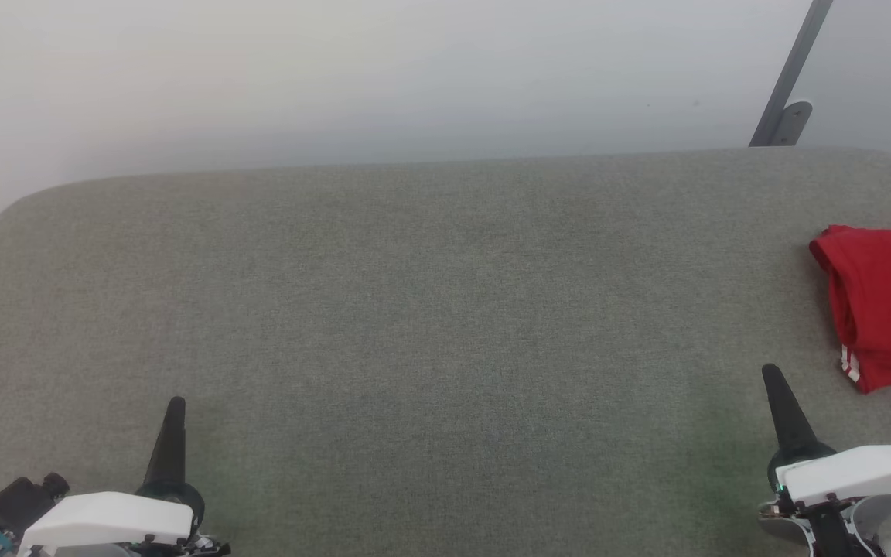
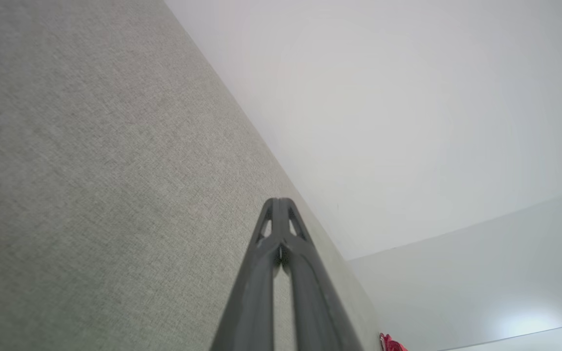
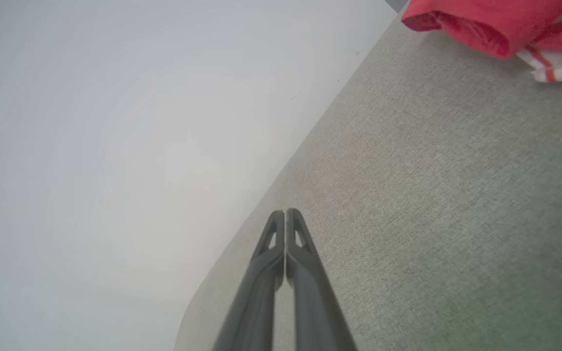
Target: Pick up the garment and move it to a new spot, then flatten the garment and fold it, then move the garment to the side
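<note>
The garment (image 1: 886,302), bright red with a strip of red-white trim, lies folded at the far right edge of the grey fabric table (image 1: 430,325), cut off by the head view's border. Its rolled edge and trim also appear as the garment (image 3: 495,27) at the top right of the right wrist view, and a sliver of the garment (image 2: 391,344) peeks in the left wrist view. My right gripper (image 1: 770,375) is shut and empty, below and left of the shirt. At the lower left my left gripper (image 1: 176,404) is shut too, holding nothing. Each pair of fingers is pressed together in its own wrist view, left gripper (image 2: 281,201), right gripper (image 3: 286,212).
A pale wall runs behind the table's far rounded edge. A grey metal bar with a bracket (image 1: 786,116) leans against it at the back right.
</note>
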